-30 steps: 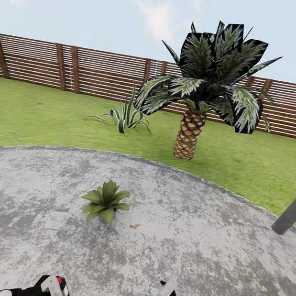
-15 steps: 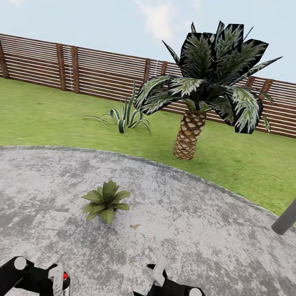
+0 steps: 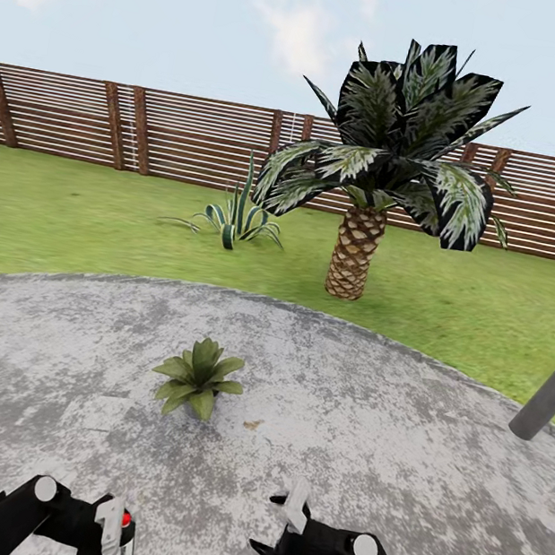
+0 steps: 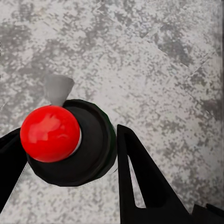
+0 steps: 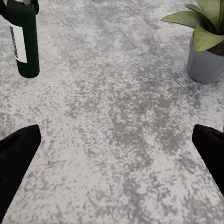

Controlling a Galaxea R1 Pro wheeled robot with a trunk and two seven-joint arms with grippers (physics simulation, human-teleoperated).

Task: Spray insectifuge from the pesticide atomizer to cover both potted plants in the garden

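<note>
**Bottle in left claw, one potted plant on the patio ahead**

Head view: left gripper [image 3: 112,532] low at about 7 o'clock, pinching the spray bottle [image 3: 124,544], dark with a red cap on top. In the left wrist view the bottle [image 4: 74,144] sits between the two black fingers [image 4: 140,182], red cap toward the camera, small grey nozzle poking out beside it; the fingers look pressed to its sides. In the right wrist view the same bottle [image 5: 22,39] hangs clear of the stone, dark green with a white label.

Right gripper [image 3: 281,526] at about 5 o'clock, spread wide and holding nothing; the right wrist view shows its two black fingertips [image 5: 16,154] far apart over bare stone.

Potted plant [image 3: 198,378] stands upright on the grey stone patio [image 3: 394,444], at about 12 o'clock from the left gripper, well apart from both claws. Its grey pot [image 5: 205,63] shows in the right wrist view.

Beyond: lawn [image 3: 60,221], palm [image 3: 370,194] at 1 o'clock, striped spiky plant [image 3: 232,215], slatted wooden fence [image 3: 69,118]. Grey post [image 3: 553,390] at 3 o'clock.
</note>
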